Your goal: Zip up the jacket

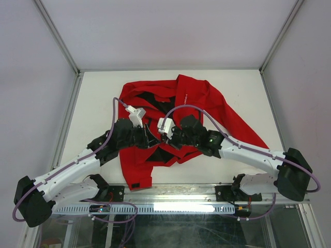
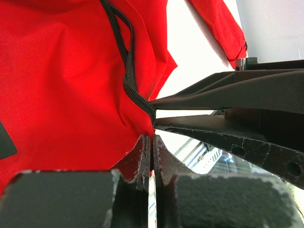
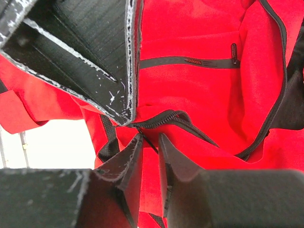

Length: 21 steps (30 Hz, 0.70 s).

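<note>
The table (image 1: 93,103) carried the jacket (image 1: 207,103) at its middle, lying open, long axis from the table's near edge to its far edge, hem toward the near edge. Both claws met over the hem on the table's near half, tips almost touching each other. The left gripper (image 2: 152,142) was pressed flat shut, apparently pinching red hem cloth. The right gripper (image 3: 151,142) was narrow, its tips on the bottom end of the zipper (image 2: 127,71). From that end the teeth ran away from both claws toward the table's far edge, so the pull would likely go that way. The right claw was nearer. No slider showed plainly.
</note>
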{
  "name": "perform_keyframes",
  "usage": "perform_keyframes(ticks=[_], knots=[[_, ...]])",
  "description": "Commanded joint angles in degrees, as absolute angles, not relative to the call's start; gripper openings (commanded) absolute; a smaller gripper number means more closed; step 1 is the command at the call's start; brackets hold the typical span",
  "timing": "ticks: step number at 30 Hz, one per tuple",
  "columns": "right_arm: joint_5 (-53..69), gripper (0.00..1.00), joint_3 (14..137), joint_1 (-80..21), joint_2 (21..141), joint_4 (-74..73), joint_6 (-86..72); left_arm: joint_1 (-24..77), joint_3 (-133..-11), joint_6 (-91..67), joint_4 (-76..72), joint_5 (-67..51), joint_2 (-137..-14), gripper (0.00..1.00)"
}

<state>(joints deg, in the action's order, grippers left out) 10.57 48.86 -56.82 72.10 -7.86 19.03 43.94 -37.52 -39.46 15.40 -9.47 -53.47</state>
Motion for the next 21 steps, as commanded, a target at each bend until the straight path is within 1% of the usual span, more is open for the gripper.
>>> perform_keyframes(ticks=[1,10,17,19,21], knots=[[12.50,0.23,47.96,-56.25,71.97,-1.04,20.49,45.20,-38.19,-39.29,13.54,-14.79,-51.68,0.00],[14.16,0.24,46.34,-56.25,72.36,1.09,22.24,45.18,-37.85,-39.64,13.54,-14.35,-51.33,0.00],[19.77,0.28,44.64,-56.25,70.90,2.18,24.01,45.18,-37.46,-39.90,13.83,-12.94,-50.74,0.00],[20.16,0.28,44.22,-56.25,70.74,2.35,24.52,45.19,-37.40,-39.95,13.89,-12.97,-50.72,0.00],[20.20,0.25,43.96,-56.21,70.70,2.78,24.61,45.19,-37.40,-39.99,13.94,-13.30,-50.76,0.00]])
